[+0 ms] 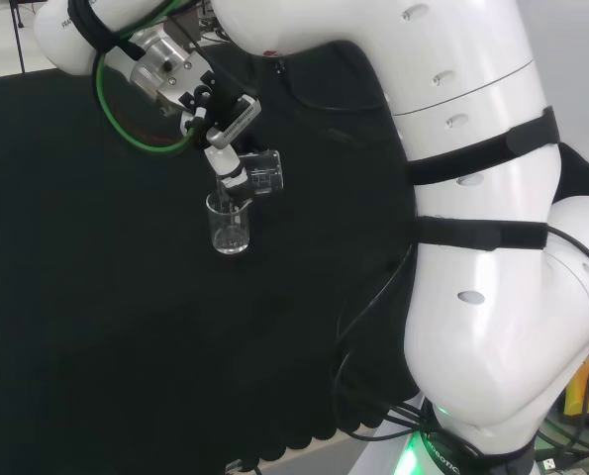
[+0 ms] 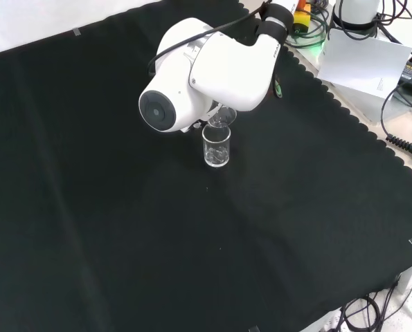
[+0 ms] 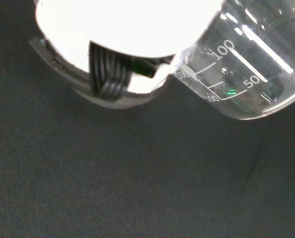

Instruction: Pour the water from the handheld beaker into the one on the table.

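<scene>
Close by the palm, a clear handheld beaker [image 3: 246, 74] lies tipped, gripped in the hand [image 1: 225, 134]; just below it stands the table beaker [image 1: 229, 224]. Pouring seems underway; next, tilt further.

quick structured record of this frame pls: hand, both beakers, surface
hand: fingers curled round the held beaker
held beaker: clear, tipped on its side, mouth over the standing beaker
standing beaker: clear, upright on the cloth, just below the held one
water: level in either beaker cannot be told
surface: black cloth over the bench
arm link: stands before the hand in the front view
</scene>
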`<action>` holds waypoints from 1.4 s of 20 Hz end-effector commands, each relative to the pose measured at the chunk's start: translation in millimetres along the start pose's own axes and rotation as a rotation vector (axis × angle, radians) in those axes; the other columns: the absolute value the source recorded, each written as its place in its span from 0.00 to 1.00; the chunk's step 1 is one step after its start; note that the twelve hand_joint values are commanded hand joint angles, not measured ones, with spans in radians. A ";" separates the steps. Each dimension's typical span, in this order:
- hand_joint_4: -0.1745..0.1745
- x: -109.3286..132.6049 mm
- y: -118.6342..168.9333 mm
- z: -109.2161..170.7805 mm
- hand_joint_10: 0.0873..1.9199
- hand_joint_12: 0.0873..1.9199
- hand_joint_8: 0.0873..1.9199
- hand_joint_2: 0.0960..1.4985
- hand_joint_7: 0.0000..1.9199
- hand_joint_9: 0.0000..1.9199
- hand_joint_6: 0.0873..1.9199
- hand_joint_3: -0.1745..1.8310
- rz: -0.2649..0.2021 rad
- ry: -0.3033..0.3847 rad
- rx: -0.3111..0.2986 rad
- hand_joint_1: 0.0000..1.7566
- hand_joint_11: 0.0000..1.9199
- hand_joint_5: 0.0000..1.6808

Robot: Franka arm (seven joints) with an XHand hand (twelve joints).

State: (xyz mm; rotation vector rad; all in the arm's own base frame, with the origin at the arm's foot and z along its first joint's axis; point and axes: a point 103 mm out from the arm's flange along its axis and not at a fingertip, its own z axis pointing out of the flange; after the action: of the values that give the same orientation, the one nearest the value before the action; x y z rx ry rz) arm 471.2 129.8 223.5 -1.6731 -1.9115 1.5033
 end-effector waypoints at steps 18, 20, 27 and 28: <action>0.00 -4.2 2.3 1.3 0.45 0.44 0.51 0.37 0.60 0.78 0.51 0.52 -0.014 0.017 0.004 0.74 0.57 0.65; 0.00 -7.4 3.5 3.4 0.45 0.44 0.51 0.37 0.60 0.78 0.51 0.52 -0.019 0.039 -0.020 0.74 0.57 0.65; 0.00 -15.7 2.1 5.7 0.45 0.44 0.51 0.37 0.60 0.78 0.51 0.52 -0.058 0.080 -0.069 0.74 0.57 0.65; 0.00 -16.9 1.3 5.7 0.45 0.44 0.51 0.37 0.60 0.78 0.51 0.52 -0.070 0.091 -0.084 0.74 0.57 0.65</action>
State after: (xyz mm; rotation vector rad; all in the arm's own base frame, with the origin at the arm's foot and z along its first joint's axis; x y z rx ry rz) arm 473.5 117.2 225.0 -1.6703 -1.9454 1.4011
